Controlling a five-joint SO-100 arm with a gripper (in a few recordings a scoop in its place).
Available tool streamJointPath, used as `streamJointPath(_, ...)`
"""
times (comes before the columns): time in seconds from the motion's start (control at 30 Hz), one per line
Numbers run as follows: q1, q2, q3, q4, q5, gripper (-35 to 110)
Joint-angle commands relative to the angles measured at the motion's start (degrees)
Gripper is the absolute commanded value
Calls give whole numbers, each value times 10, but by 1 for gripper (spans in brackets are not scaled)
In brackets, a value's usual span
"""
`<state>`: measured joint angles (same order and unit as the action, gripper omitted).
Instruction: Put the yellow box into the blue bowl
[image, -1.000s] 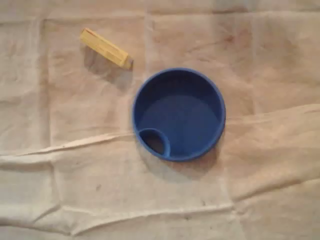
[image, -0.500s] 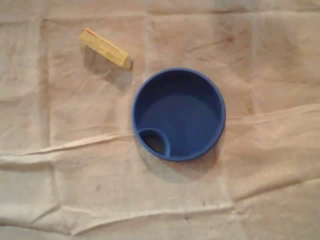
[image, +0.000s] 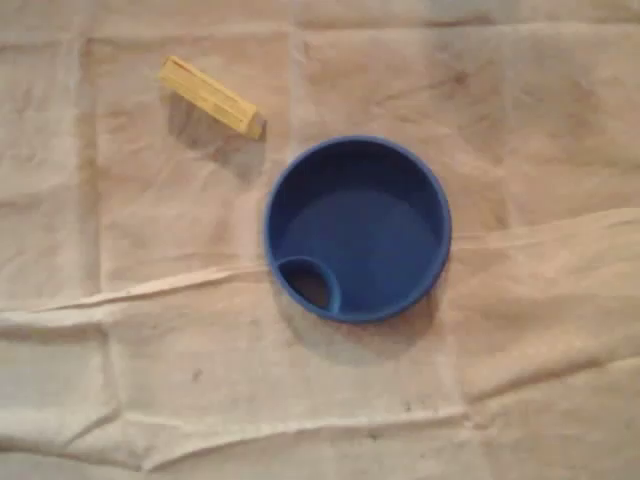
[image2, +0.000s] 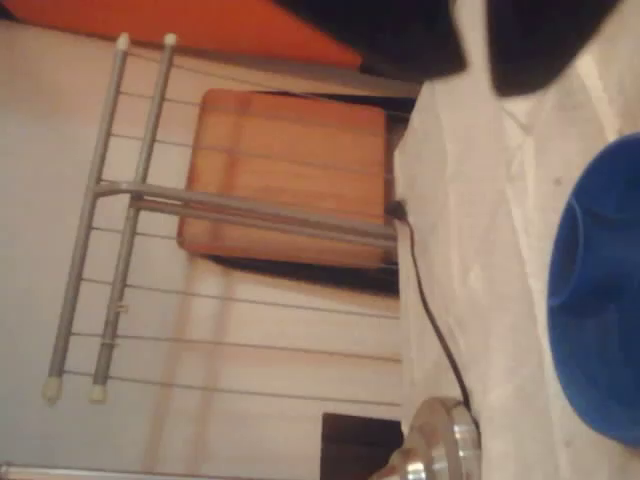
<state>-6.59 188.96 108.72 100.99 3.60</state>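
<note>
overhead view first: the yellow box lies flat on the wrinkled beige cloth in the upper left of the frame. it is turned on a diagonal, one end toward the upper left corner, the other pointing down toward the blue bowl. box and bowl are near each other but apart, with a strip of bare cloth between them. the bowl sits just right of centre, upright, and a small rounded pocket is set inside its rim at the lower left. a long fold in the cloth runs from the left edge up to the bowl's side.

over to the wrist view, which lies on its side: the gripper shows as two dark shapes at the top edge with a pale slit between them. i cannot tell whether the fingers are open or closed. the bowl's blue curve fills the right edge. a wooden panel behind a grey metal rack sits left of centre, a black cable trails down the table edge, and a shiny metal base sits at the bottom.
</note>
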Motion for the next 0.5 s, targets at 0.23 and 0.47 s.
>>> streamJointPath(0.23,-4,21,0,-5,5,0)
streamJointPath(0.47,-4,9,1,-8,4,0)
